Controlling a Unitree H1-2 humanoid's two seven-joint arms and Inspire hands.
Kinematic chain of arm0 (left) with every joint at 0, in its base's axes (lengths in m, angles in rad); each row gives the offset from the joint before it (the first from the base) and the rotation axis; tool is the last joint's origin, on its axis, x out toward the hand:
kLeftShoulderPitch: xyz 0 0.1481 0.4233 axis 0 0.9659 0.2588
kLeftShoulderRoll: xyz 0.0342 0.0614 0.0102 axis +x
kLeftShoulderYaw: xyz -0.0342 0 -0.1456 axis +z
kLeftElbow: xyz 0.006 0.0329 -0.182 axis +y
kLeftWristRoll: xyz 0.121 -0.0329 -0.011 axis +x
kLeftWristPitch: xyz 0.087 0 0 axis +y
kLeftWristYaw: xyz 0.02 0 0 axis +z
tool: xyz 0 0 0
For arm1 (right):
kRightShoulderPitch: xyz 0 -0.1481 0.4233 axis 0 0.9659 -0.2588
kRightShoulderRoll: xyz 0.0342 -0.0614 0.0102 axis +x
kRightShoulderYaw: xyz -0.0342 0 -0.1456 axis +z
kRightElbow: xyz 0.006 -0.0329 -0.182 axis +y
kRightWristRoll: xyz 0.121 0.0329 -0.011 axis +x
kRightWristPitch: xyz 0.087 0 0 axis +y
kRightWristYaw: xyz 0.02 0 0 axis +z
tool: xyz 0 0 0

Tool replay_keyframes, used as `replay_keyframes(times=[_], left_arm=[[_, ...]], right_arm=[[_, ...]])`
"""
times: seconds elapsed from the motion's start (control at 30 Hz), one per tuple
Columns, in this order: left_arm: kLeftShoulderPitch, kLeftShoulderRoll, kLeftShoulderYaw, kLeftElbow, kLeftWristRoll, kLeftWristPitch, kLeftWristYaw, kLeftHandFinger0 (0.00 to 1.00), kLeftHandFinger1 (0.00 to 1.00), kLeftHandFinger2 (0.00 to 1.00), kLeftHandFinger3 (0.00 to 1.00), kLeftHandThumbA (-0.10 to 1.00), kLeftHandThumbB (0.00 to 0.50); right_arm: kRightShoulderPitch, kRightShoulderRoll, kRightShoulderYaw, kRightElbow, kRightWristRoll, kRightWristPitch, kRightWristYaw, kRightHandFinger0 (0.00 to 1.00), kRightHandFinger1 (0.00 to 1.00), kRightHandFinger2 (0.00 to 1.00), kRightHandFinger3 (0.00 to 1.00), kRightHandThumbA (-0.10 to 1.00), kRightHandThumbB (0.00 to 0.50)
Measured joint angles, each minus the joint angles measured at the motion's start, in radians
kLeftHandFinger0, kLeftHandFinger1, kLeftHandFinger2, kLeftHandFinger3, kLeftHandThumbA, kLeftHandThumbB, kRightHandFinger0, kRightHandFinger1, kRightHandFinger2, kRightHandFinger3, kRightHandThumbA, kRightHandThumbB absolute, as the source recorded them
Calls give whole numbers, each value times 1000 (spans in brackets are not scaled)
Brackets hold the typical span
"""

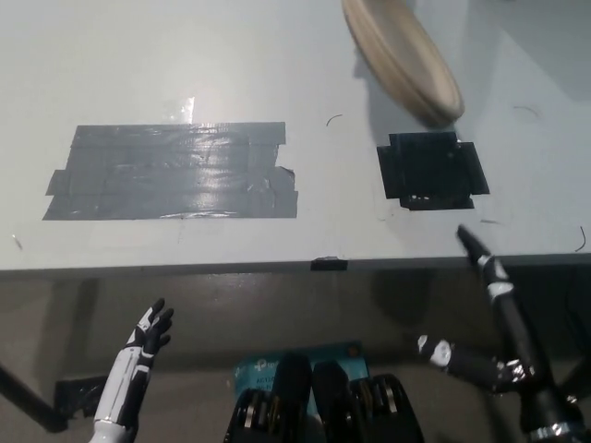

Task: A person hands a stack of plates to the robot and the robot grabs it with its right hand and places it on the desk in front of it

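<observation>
Left hand and right hand empty; stack of plates far off.
Both hang below the near edge of the grey desk, fingers spread, the white one lower left, the black one lower right with a fingertip overlapping that edge. On the desk lie a grey tape patch at left and a black tape patch at right. Beyond the black patch the tan plates, tilted and blurred, meet the picture's top.

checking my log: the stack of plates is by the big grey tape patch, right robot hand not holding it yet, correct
No: the head view shows the stack of plates by the small black tape patch, not the big grey tape patch. The right robot hand is not holding it yet.
</observation>
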Motion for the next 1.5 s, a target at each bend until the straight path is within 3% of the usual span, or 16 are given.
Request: replay_keyframes(times=[0.13, 0.33, 0.57, 0.8, 0.87, 0.9, 0.97, 1.07, 1.13, 1.23, 1.33, 1.4, 1.43, 1.47, 1.5], left_arm=[[13, 0, -9, 0, 0, 0, 0, 1000, 1000, 1000, 1000, 1000, 275], [17, 0, -22, 0, 5, 0, 0, 1000, 1000, 1000, 1000, 1000, 266], [17, 1, -29, -2, 8, 0, -1, 1000, 1000, 1000, 1000, 1000, 258], [9, 1, -29, -3, 7, 0, -12, 1000, 1000, 1000, 1000, 1000, 260], [7, 1, -29, -3, 7, 0, -14, 1000, 1000, 1000, 1000, 1000, 260], [7, 1, -29, -4, 7, 0, -15, 1000, 1000, 1000, 1000, 1000, 261], [6, 1, -29, -5, 7, 0, -17, 1000, 1000, 1000, 1000, 1000, 260], [6, 2, -28, -8, 7, 1, -25, 1000, 1000, 1000, 1000, 1000, 266], [4, 2, -28, -8, 7, 1, -26, 1000, 1000, 1000, 1000, 1000, 268], [3, 3, -28, -10, 7, 2, -27, 1000, 1000, 1000, 1000, 1000, 263], [3, 2, -28, -12, 7, 2, -27, 1000, 1000, 1000, 1000, 1000, 253], [2, 2, -28, -11, 7, 2, -27, 1000, 1000, 1000, 1000, 999, 247], [2, 2, -28, -12, 7, 2, -27, 1000, 1000, 1000, 1000, 997, 247], [3, 2, -28, -12, 7, 2, -27, 1000, 1000, 1000, 1000, 993, 248], [3, 2, -28, -11, 7, 2, -27, 1000, 1000, 1000, 1000, 990, 249]], right_arm=[[-76, 0, -14, -5, -90, 0, -33, 1000, 1000, 1000, 1000, 949, 307], [-256, -1, -27, 38, -211, 4, -81, 1000, 1000, 1000, 1000, 924, 297], [-470, -15, -32, 247, -351, 4, -173, 1000, 1000, 1000, 1000, 1000, 352], [-567, -21, -15, 413, -426, 5, -228, 1000, 1000, 1000, 1000, 948, 339], [-580, -23, -7, 438, -434, 7, -232, 1000, 1000, 1000, 1000, 1000, 368], [-587, -24, -3, 449, -439, 9, -234, 1000, 1000, 1000, 1000, 1000, 416], [-594, -28, 2, 457, -445, 12, -234, 1000, 1000, 1000, 1000, 1000, 467], [-606, -34, 19, 460, -455, 23, -229, 1000, 1000, 1000, 1000, 1000, 454], [-607, -34, 30, 460, -459, 27, -225, 1000, 1000, 1000, 1000, 957, 427], [-607, -38, 53, 461, -470, 34, -215, 1000, 1000, 1000, 1000, 906, 464], [-611, -51, 74, 481, -477, 37, -210, 1000, 1000, 1000, 1000, 795, 463], [-631, -67, 96, 528, -501, 42, -211, 1000, 1000, 1000, 1000, 703, 397], [-645, -79, 112, 558, -519, 46, -213, 651, 591, 573, 854, 669, 275], [-652, -85, 119, 575, -530, 48, -216, 97, 80, 105, 456, 684, 225], [-654, -86, 120, 578, -530, 48, -217, 50, 3, 4, 183, 720, 195]])
